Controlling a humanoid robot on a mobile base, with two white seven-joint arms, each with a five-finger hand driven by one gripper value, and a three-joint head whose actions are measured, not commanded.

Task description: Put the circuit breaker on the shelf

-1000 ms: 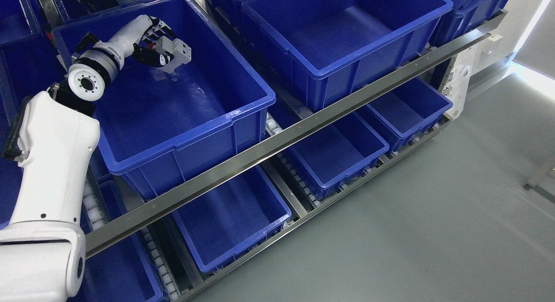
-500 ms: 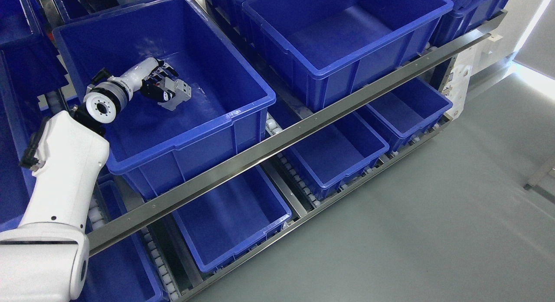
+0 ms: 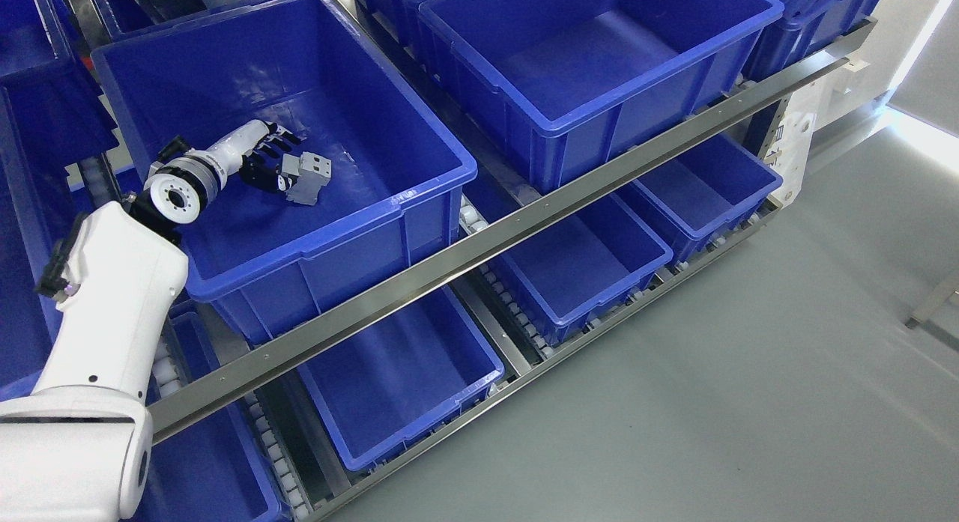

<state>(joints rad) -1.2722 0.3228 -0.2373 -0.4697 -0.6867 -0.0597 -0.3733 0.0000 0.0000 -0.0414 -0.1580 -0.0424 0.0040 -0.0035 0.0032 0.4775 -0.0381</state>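
A grey circuit breaker (image 3: 309,176) is down near the floor of the big blue bin (image 3: 431,183) on the upper shelf level, left of the picture's middle. My left hand (image 3: 279,165) reaches into that bin from the lower left, its dark fingers (image 3: 283,138) opened at the breaker's left side. Whether the breaker touches the bin floor is not clear. The white forearm (image 3: 112,282) crosses the bin's near left corner. My right arm does not show.
A second large blue bin (image 3: 674,54) stands to the right on the same level. A steel rail (image 3: 524,215) runs diagonally along the shelf front. Smaller blue bins (image 3: 584,267) sit on rollers on the lower level. Grey floor lies at the right.
My left hand has come down from above the bin's rim to deep inside the bin, carrying the circuit breaker with it. Over the last half second it sank a little further.
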